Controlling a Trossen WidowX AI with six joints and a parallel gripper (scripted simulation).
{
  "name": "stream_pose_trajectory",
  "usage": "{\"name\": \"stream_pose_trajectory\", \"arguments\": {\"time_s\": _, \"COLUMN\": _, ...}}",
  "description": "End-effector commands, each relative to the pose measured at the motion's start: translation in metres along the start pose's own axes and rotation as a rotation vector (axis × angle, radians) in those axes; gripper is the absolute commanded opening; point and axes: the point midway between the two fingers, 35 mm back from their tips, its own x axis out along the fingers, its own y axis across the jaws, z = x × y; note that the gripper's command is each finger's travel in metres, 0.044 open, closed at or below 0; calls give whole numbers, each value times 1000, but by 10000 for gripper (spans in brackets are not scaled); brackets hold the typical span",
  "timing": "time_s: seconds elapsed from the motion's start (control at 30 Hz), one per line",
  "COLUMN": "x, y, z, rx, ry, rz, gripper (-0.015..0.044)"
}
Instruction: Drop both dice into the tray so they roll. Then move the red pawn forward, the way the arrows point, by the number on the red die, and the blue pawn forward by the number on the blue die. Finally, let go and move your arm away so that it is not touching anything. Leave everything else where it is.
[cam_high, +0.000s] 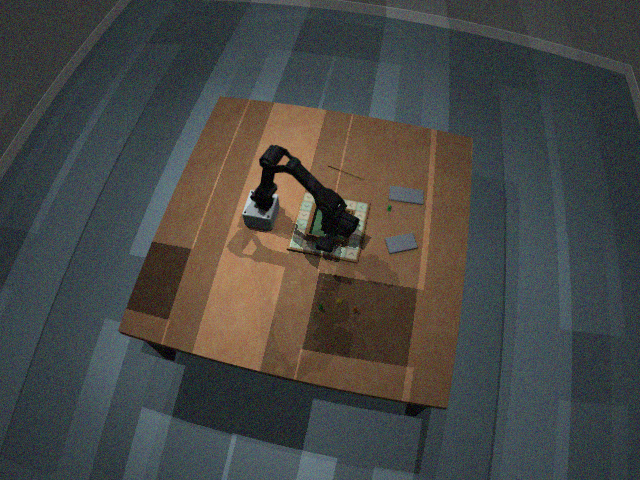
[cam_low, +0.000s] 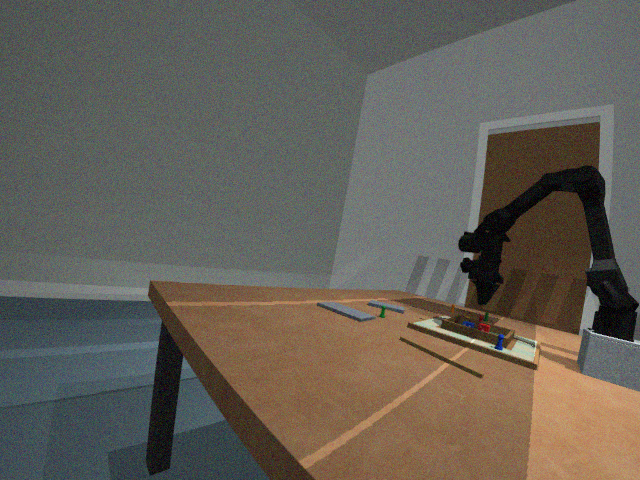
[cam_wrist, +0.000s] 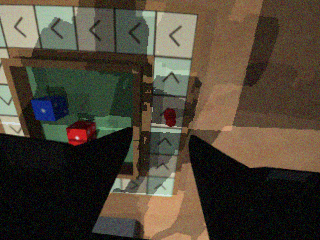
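The red die (cam_low: 484, 327) (cam_wrist: 81, 133) and blue die (cam_low: 468, 324) (cam_wrist: 50, 108) lie apart in the green-floored tray (cam_high: 310, 222) (cam_low: 485, 337) (cam_wrist: 137, 100). Pips show on both in the wrist view, but I cannot read the top numbers surely. The red pawn (cam_low: 481, 317) (cam_wrist: 170, 117) stands on the right-hand arrow column of the board (cam_high: 364, 207) (cam_low: 524, 353) (cam_wrist: 170, 65) in the wrist view. The blue pawn (cam_low: 499, 342) stands on the board's near side in the exterior view. My gripper (cam_high: 325, 248) (cam_low: 483, 302) (cam_wrist: 161, 136) is open and empty, pointing down above the board near the red pawn.
Two grey slabs (cam_high: 406, 195) (cam_high: 401, 243) lie beyond the board with a green pawn (cam_high: 389, 208) (cam_low: 382, 312) near them. A thin stick (cam_high: 345, 172) (cam_low: 440, 356) lies beside the board. Green (cam_high: 321, 307), yellow (cam_high: 339, 301) and orange (cam_high: 355, 310) small pieces lie opposite.
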Motion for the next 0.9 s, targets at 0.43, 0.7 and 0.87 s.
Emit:
{"name": "stream_pose_trajectory", "arguments": {"time_s": 0.43, "x": 20, "y": -11, "z": -2, "rx": -9, "ry": 5, "rz": 11, "gripper": 200}}
{"name": "stream_pose_trajectory", "arguments": {"time_s": 0.7, "x": 31, "y": -11, "z": -1, "rx": -9, "ry": 5, "rz": 11, "gripper": 200}}
{"name": "stream_pose_trajectory", "arguments": {"time_s": 0.87, "x": 39, "y": -11, "z": -1, "rx": -9, "ry": 5, "rz": 11, "gripper": 200}}
